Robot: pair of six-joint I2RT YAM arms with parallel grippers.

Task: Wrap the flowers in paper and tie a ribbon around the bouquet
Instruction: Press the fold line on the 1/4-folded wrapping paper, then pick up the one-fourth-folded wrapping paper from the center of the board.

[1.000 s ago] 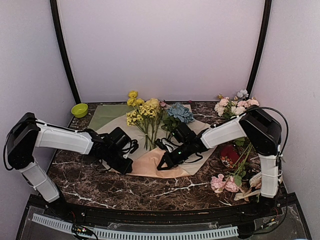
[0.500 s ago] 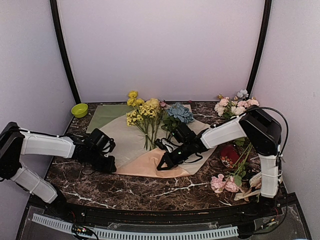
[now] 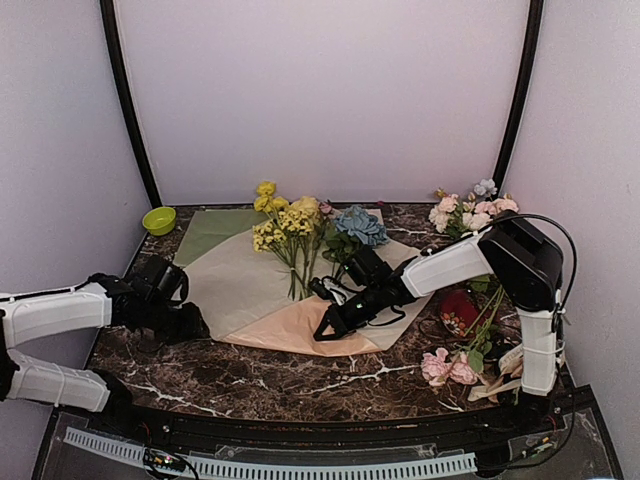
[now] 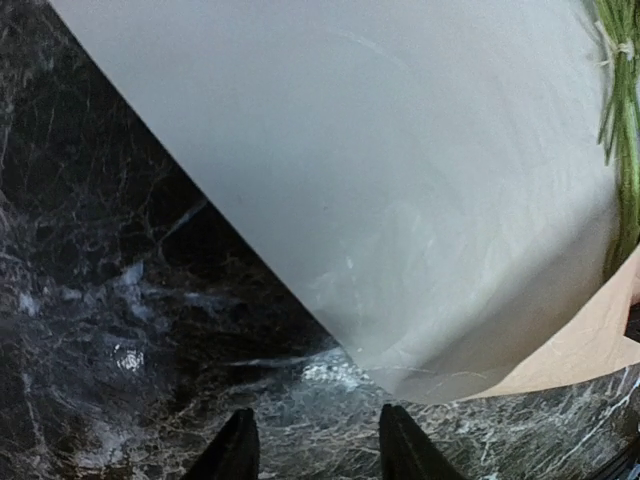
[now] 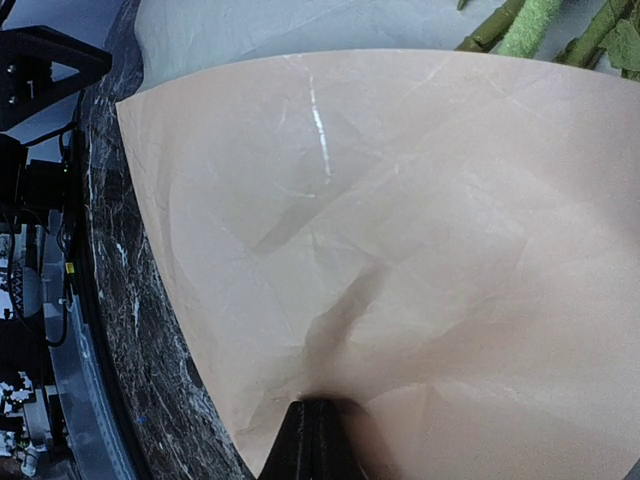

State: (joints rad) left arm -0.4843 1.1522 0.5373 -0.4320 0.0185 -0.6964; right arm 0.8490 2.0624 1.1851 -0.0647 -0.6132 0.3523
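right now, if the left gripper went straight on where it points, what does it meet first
Likely the beige edge of the paper, across a strip of table from the open left gripper. If it is tilted down, the table comes first; depth is unclear.

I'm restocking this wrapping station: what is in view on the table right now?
paper: one sheet, beige at left, peach-pink at front, table centre
yellow flowers: one bunch, green stalks, lying on the paper
hydrangea: one, pale blue, right of the yellow flowers
green sheet: one, under the paper, back left
bowl: one, lime green, back left corner
rose bunches: two, pink and white, back right and front right
table: one, dark marble
left hand: one, black, open and empty, just off the paper's left edge
right hand: one, black, shut on the paper's front edge
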